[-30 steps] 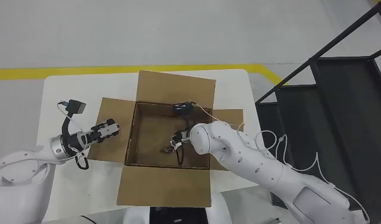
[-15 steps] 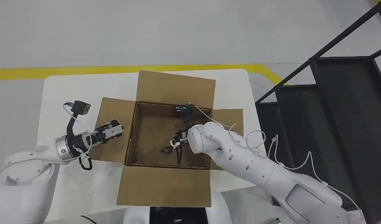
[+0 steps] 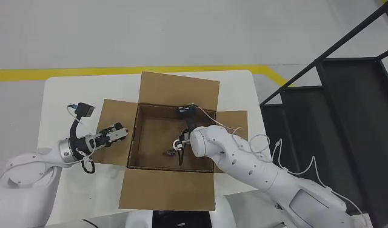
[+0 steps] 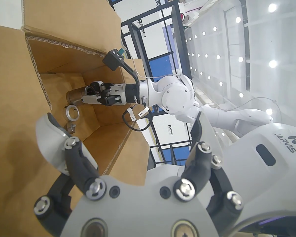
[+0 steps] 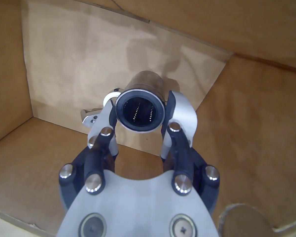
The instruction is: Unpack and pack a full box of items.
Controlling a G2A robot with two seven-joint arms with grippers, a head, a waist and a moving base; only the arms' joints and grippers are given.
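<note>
An open cardboard box (image 3: 145, 116) stands in the middle of the white table. My right gripper (image 5: 141, 106) is down inside it, closing on a metal cylinder (image 5: 139, 111) with a black ring at its hollow end. The left wrist view shows the same gripper (image 4: 95, 94) closing around that cylinder (image 4: 75, 94) on the box floor. A silver ring (image 4: 72, 112) and a small metal clamp (image 5: 89, 118) lie on the floor beside it. My left gripper (image 4: 124, 134) is open and holds nothing, hovering over the box's left flap (image 3: 112, 148).
The box's flaps are folded outward on every side: far flap (image 3: 180, 88), near flap (image 3: 168, 188), right flap (image 3: 233, 120). Bare table (image 3: 66, 94) lies left of the box. A black metal stair frame (image 3: 339, 94) stands to the right.
My left gripper has edged a little toward the box over the left flap. The right arm's elbow has shifted slightly, with the gripper still in the box, closing on the cylinder.
</note>
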